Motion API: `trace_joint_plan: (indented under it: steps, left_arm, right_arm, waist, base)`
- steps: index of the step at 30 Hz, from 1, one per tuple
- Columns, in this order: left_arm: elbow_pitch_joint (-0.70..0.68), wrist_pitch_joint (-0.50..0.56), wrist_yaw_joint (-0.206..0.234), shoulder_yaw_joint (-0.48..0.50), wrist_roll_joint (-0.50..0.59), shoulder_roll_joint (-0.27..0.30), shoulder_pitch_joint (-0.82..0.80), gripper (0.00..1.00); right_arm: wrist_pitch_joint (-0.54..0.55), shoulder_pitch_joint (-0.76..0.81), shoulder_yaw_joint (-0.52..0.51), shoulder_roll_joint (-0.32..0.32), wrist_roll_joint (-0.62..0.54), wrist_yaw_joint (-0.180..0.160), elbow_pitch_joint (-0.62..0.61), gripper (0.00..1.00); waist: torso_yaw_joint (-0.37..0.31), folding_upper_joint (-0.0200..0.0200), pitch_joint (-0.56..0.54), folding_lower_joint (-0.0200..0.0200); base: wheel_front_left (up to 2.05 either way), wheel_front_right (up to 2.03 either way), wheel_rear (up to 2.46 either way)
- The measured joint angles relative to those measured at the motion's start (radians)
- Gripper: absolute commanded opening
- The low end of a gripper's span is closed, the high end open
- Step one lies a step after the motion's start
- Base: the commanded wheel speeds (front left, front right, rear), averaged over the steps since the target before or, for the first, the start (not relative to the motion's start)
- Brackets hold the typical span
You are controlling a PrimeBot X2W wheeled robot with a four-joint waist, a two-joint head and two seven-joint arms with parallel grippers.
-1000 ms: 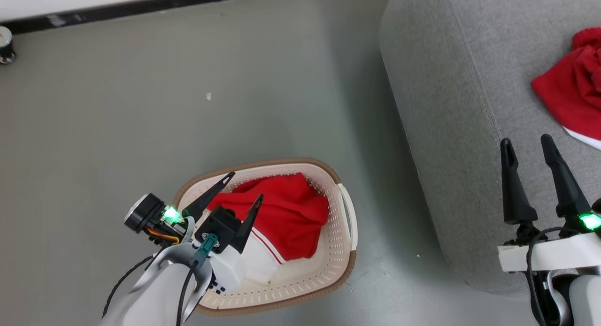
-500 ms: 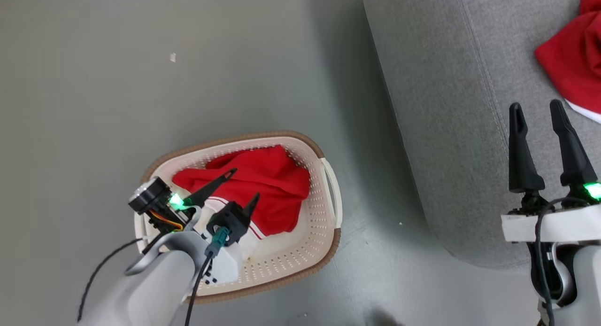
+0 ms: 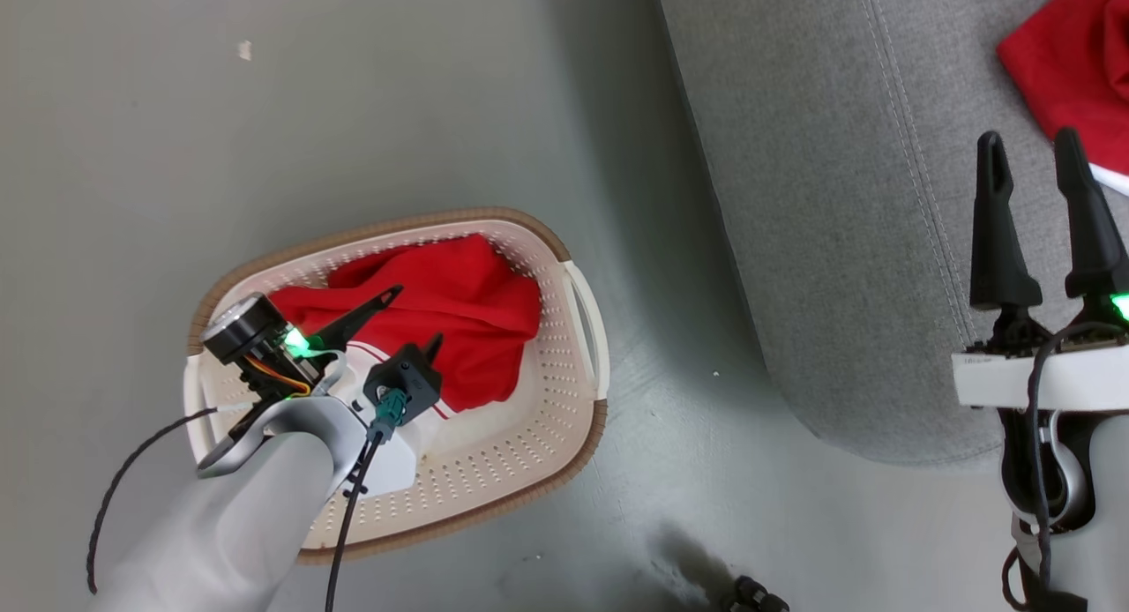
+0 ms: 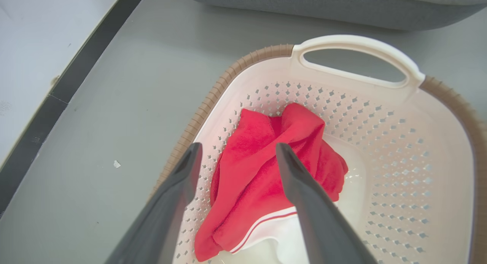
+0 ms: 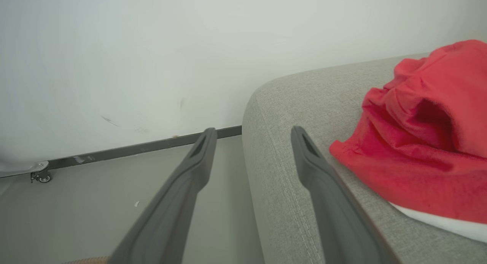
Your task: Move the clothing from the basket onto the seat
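Note:
A red piece of clothing [image 3: 476,303] with a white panel and stripes lies crumpled in the cream basket [image 3: 547,409] on the floor. My left gripper [image 3: 414,315] hangs open above the basket, still well above the garment. In the left wrist view its fingers straddle the red fabric [image 4: 251,180] within the basket [image 4: 380,142], without touching it as far as I can see. A second red piece of clothing [image 3: 1067,56] rests on the grey seat [image 3: 820,197]. My right gripper [image 3: 1028,138] stands open and empty over the seat's edge [image 5: 289,104], left of that garment [image 5: 426,142].
The basket stands on grey floor just left of the seat's rounded corner. A white wall with a dark baseboard runs behind, with a small caster wheel [image 5: 40,175] at its foot. A dark object [image 3: 750,594] lies at the bottom edge.
The head camera has tipped down and shifted. My left gripper has gone down toward the basket, staying over the red garment. The right gripper stays open over the seat.

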Motion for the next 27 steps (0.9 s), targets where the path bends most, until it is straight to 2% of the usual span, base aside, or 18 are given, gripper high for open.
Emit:
trace_joint_plan:
  steps: [15, 27]
  left_arm:
    - [0.094, 0.019, 0.019, -0.002, 0.029, 0.015, -0.065, 1.0]
    - [0.145, 0.029, 0.097, -0.011, 0.082, 0.031, -0.106, 1.0]
  right_arm:
    - [0.0, -0.052, 0.017, 0.0, 0.05, 0.0, -0.003, 1.0]
    - [0.0, -0.091, 0.038, 0.001, 0.08, 0.0, -0.002, 1.0]
  waist:
    - [-0.066, 0.0, 0.091, 0.0]
    - [-0.106, 0.0, 0.15, 0.0]
  base:
    - [0.0, 0.0, 0.0]
    - [0.0, 0.0, 0.0]
